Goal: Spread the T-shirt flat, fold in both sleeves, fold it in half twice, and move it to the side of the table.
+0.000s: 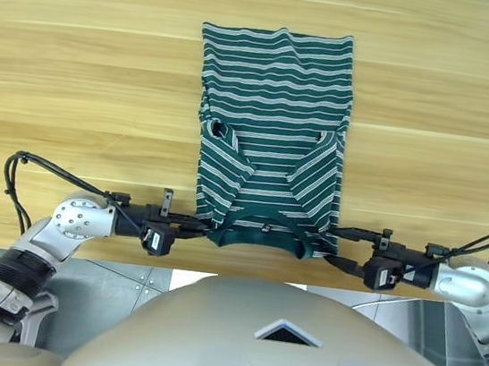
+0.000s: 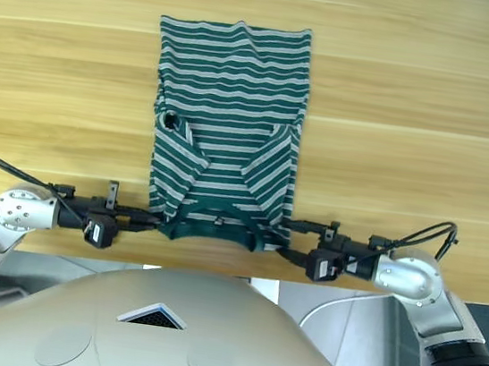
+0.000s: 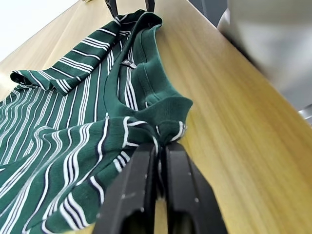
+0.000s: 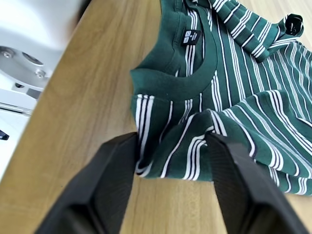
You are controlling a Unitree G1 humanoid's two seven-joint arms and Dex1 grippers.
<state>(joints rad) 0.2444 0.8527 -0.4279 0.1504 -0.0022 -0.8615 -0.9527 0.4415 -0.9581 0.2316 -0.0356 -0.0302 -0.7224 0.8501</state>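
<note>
Here's the green-and-white striped T-shirt (image 1: 275, 124), lying lengthwise in the middle of the wooden counter (image 1: 78, 80). Its dark green collar (image 1: 260, 239) sits right at the near edge and its hem (image 1: 277, 36) points away across the boards. Both sleeves are folded in over the chest: the left sleeve (image 1: 225, 158) and the right sleeve (image 1: 314, 170) slant toward each other in a V above the neckline. The body makes a tall, narrow rectangle, a bit rumpled along its sides.

Down at the near edge, the left tool (image 3: 158, 148) comes in low from the left. Its two black fingers are pressed almost together, pinching the shoulder corner just beside the collar, and you can see the striped fabric bunched up between the tips.

Over on the other side, the right tool (image 4: 170, 141) is level with the opposite shoulder corner. Its fingers are spread wide, with that corner of the shirt lying between them and nothing clamped. The little neck label (image 4: 191, 36) shows inside the collar.
</note>
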